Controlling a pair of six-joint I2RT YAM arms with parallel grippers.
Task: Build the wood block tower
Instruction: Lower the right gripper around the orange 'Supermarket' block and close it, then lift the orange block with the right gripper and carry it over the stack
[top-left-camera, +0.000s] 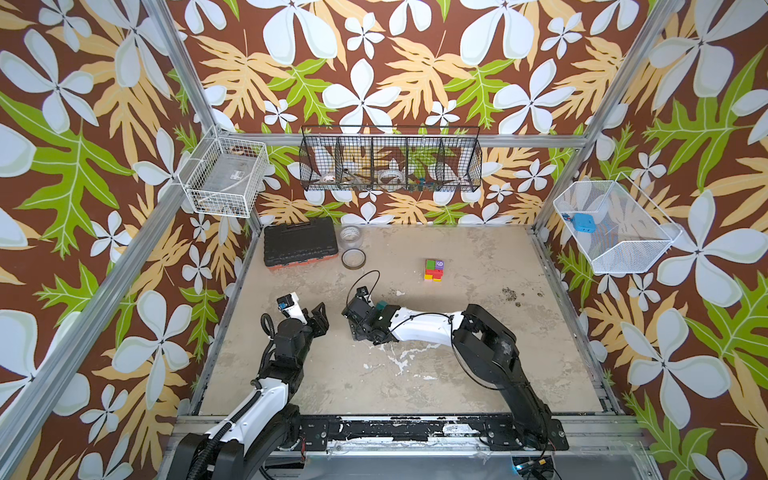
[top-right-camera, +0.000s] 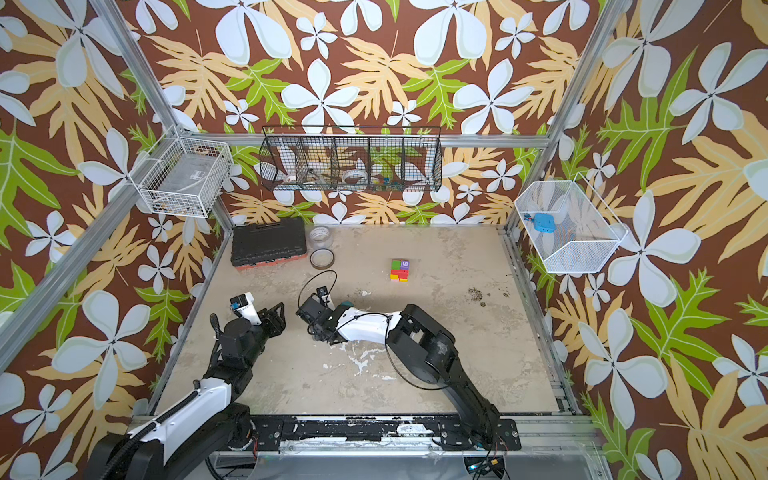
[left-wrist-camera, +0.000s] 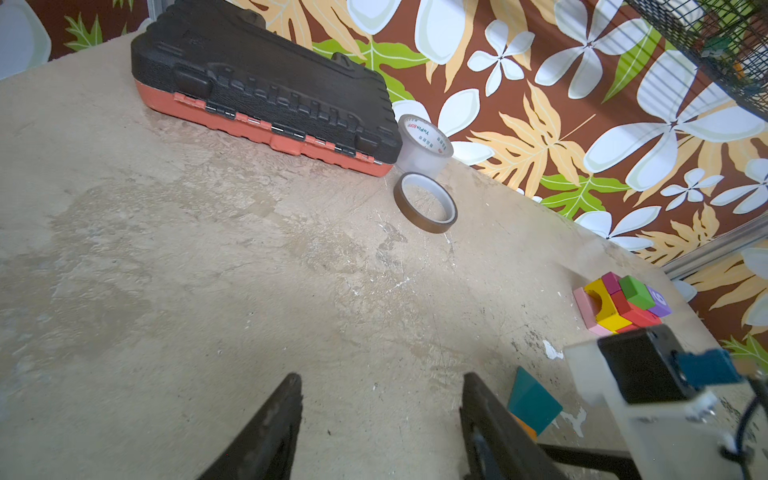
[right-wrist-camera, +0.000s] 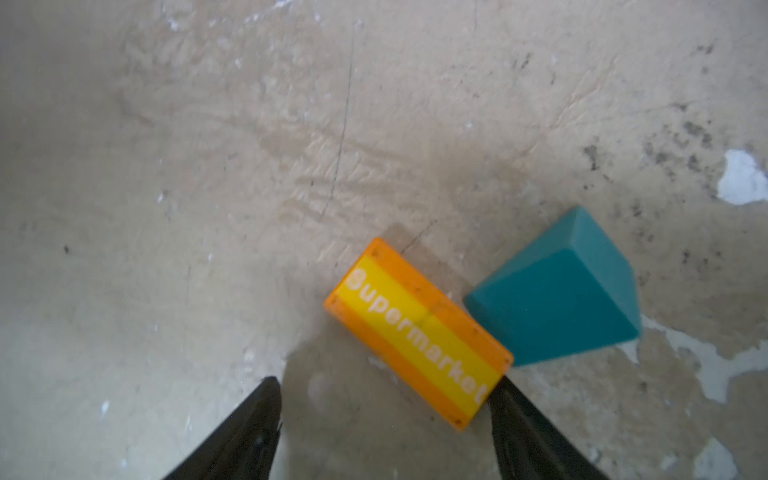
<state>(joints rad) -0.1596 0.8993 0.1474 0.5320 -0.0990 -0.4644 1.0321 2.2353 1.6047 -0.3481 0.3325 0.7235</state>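
A: Which step is running?

B: Pickup, I am judging. The right claw (right-wrist-camera: 386, 384) is hanging released over the bench (right-wrist-camera: 187, 166), jaws spread wide, gripping nothing. The orange block (right-wrist-camera: 419, 332), lettered "Supermarket", is lying flat between the jaws and crowding one finger (right-wrist-camera: 519, 428). The teal roof block (right-wrist-camera: 552, 299) is sitting just beside it.

A: And the left?

B: The left claw (left-wrist-camera: 382, 378) is hanging released as well, nothing between its jaws. It is facing the toolbox (left-wrist-camera: 266, 87), a clear tape roll (left-wrist-camera: 424, 143) and a brown tape ring (left-wrist-camera: 415, 218), all near the bench's 11 o'clock corner.

A: Where is the tower standing?

B: The tower (top-left-camera: 434, 270) is standing at about 2 o'clock from the right claw in both top views, well apart. A green cube (left-wrist-camera: 633, 291) and a purple cube (left-wrist-camera: 660, 305) are topping it, with red, yellow and pink underneath. No roof on it yet.

A: Next move?

B: The orange block is lying skewed to the jaws, so I am expecting a wrist turn and a shift to centre it. Then closing on the long sides, lifting, carrying toward 2 o'clock. The teal piece is sitting close, so a careless close is risking a nudge.

A: What is staying hidden?

B: In the top views the right arm is covering both loose blocks almost wholly. Whether the finger is actually touching the orange corner, I cannot tell. The tower's far side is going unseen, and the purple cube's numeral is reading as either 6 or 9.
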